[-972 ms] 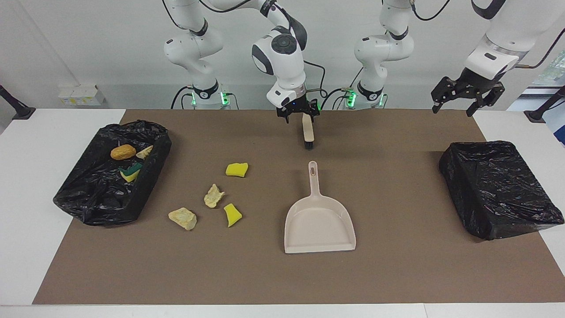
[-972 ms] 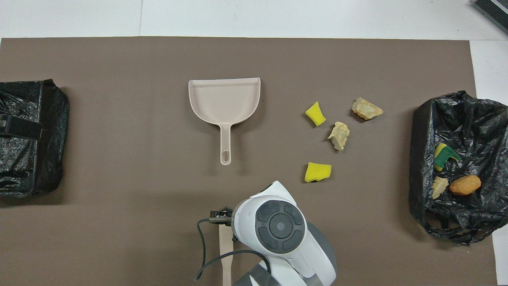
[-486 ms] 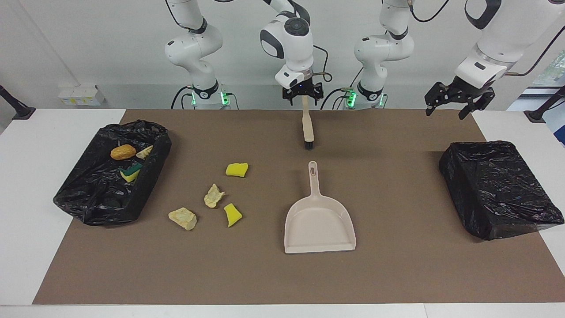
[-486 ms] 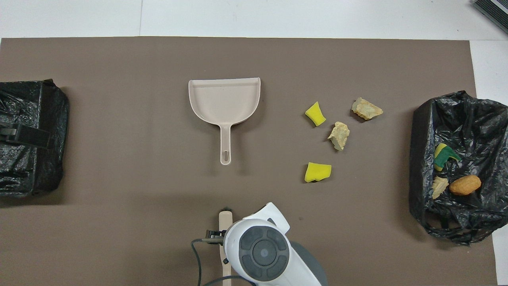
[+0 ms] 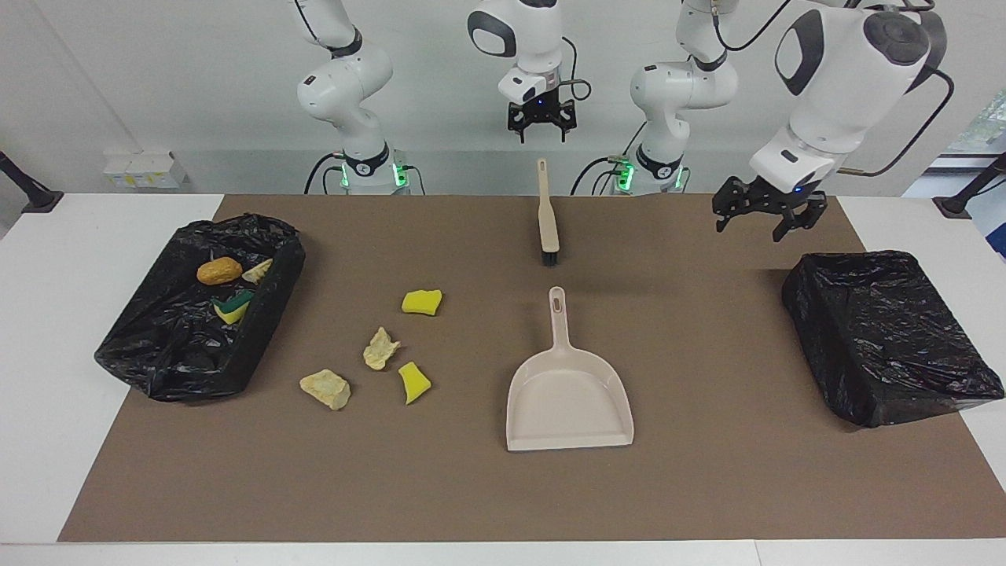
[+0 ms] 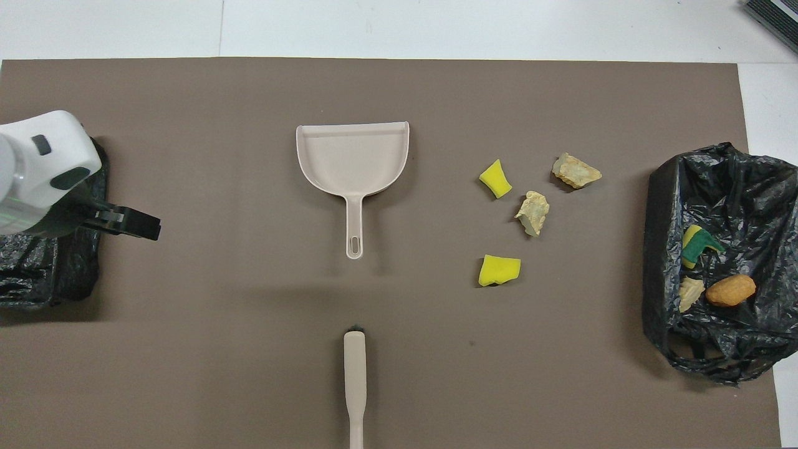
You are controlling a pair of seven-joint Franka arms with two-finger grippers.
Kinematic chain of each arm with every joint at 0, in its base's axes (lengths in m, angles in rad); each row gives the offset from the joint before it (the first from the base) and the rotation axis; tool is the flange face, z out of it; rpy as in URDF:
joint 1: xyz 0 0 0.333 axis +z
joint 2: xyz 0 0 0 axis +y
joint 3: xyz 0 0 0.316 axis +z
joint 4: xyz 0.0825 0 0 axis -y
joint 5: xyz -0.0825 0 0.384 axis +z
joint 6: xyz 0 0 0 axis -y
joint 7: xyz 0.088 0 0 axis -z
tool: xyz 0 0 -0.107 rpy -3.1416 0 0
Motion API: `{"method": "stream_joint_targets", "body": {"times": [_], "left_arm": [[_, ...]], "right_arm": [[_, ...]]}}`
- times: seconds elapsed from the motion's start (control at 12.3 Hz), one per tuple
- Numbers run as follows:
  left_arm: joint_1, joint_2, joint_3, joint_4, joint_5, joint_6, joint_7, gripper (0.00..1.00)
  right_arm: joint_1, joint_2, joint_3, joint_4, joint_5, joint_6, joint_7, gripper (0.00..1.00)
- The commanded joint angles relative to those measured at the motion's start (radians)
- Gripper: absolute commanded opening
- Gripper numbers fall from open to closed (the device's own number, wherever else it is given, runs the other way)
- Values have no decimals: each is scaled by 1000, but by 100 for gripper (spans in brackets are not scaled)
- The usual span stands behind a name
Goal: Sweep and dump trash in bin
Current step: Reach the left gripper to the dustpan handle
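Both grippers stood open and empty over a half-swept mat.
The bin, mid-left of the facing view, held three pieces; four trash scraps lay beside it; the left gripper hung upper right, the right gripper top centre.

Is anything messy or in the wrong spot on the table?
Yes. Four scraps lie loose on the brown mat beside the open bin: two yellow sponge pieces and two pale crumbly chunks. Three other scraps are already inside that bin. The dustpan and brush lie flat, unheld.
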State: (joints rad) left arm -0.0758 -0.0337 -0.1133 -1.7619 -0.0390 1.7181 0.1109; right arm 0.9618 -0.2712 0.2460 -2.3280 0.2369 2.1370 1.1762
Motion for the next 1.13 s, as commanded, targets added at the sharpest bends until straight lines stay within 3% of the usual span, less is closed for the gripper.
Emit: {"method": "stream_joint_targets", "body": {"times": [0.0, 0.24, 0.49, 0.81, 1.05], "left_arm": [[-100, 20, 12, -37, -9, 89, -112, 100], [-228, 92, 12, -39, -9, 194, -298, 100], [-314, 214, 14, -25, -9, 349, -306, 100], [-353, 317, 14, 64, -18, 367, -316, 100], [-374, 347, 12, 29, -16, 387, -352, 100]], "right_arm": [[-20, -10, -8, -30, 47, 3, -30, 100], [-141, 67, -8, -28, 48, 40, -151, 100], [-126, 138, -7, -28, 48, 136, -126, 100], [-87, 150, -7, -31, 48, 141, -104, 100], [-86, 175, -7, -36, 50, 147, -104, 100]]}}
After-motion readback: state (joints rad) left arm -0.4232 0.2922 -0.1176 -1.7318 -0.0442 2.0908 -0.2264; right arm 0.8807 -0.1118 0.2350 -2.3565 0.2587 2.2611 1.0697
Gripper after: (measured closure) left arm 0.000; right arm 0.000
